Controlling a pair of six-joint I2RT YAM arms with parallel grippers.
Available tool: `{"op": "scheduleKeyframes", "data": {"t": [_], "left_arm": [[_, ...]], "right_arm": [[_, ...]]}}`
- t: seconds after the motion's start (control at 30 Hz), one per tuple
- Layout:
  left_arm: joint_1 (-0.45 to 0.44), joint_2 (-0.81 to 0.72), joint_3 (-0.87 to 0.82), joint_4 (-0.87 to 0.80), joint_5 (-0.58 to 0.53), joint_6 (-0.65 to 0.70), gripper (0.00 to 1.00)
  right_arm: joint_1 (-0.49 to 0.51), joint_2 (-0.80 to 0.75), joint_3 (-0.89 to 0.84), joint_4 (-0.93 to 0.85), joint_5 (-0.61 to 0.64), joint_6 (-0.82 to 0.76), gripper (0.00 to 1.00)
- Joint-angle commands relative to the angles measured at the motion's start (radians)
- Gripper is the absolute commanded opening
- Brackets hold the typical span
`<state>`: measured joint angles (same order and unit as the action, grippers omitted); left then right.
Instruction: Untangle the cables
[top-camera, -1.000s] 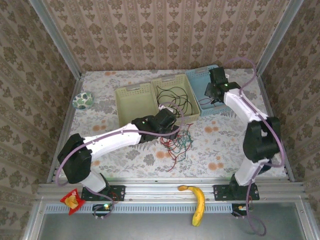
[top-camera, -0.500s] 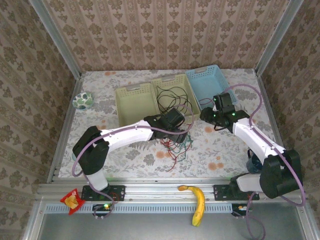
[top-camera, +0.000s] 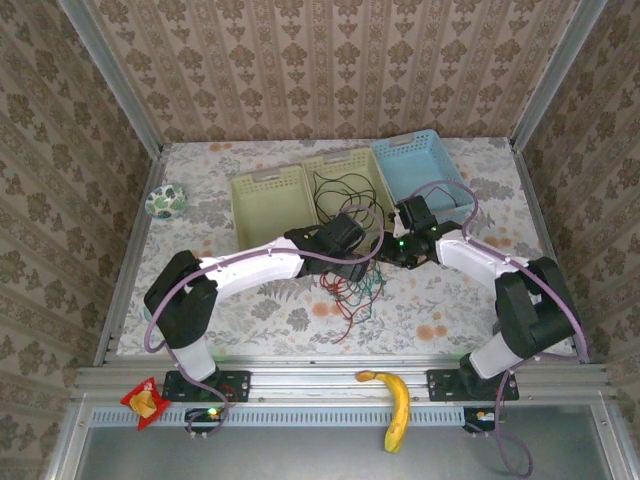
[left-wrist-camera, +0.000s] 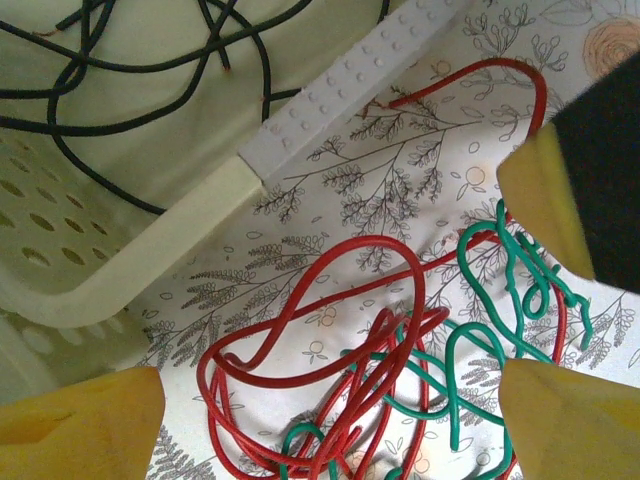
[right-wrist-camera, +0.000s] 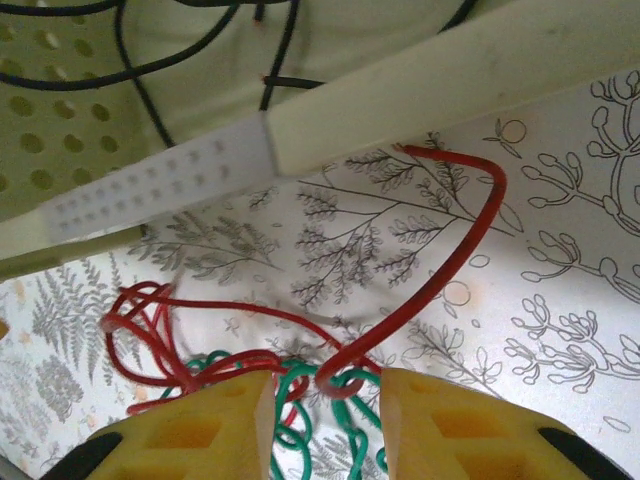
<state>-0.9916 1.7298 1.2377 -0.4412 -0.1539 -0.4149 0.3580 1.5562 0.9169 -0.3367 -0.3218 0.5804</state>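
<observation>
Just off the near corner of the pale green basket (right-wrist-camera: 450, 85), on the flowered counter (top-camera: 450, 310), the red cable (right-wrist-camera: 437, 268) and the green cable (left-wrist-camera: 455, 390) lie knotted together in one loose heap. The black cable (left-wrist-camera: 150, 68) lies coiled inside that basket, apart from the other two as far as the wrist views show. Low over the heap's edge, the right pincer (right-wrist-camera: 322, 400) has its yellow fingers (right-wrist-camera: 200, 430) partway apart with a small bend of the red cable between them. A gap shows on either side of the wire, so the bend is bracketed rather than clamped and nothing is held. The spot looks well chosen, since that bend leads straight into the one long red arc that runs free of the green strands, so a pull from there should draw red out cleanly. Above the thick of the tangle the left pincer (left-wrist-camera: 328, 385) hangs wide open and holds nothing, probably placed to pin or take the green loops while the red is drawn away. The basket wall runs just beside the heap on its far side, so there is little room that way, and a strand dragged toward it could catch on the rim. Bare counter toward the near edge and to the right gives the open room for a long pull. Both pincers are near each other over the same heap, so whichever goes first has to keep out of the other's way.
</observation>
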Motion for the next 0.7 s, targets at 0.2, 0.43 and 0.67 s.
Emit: {"op": "scheduleKeyframes", "data": {"t": [0.2,0.43,0.67], "left_arm": [[-0.020,0.006,-0.004,-0.034,0.022,0.029,0.86],[-0.028,0.081,0.029,-0.045,0.062,0.071,0.82],[-0.034,0.173,0.054,-0.072,0.088,0.095,0.74]], "right_arm": [[-0.001,0.076,0.039,0.063,0.071,0.006,0.10],[-0.002,-0.045,-0.007,0.048,0.053,-0.014,0.00],[-0.034,-0.289,-0.055,-0.044,0.100,-0.007,0.00]]}}
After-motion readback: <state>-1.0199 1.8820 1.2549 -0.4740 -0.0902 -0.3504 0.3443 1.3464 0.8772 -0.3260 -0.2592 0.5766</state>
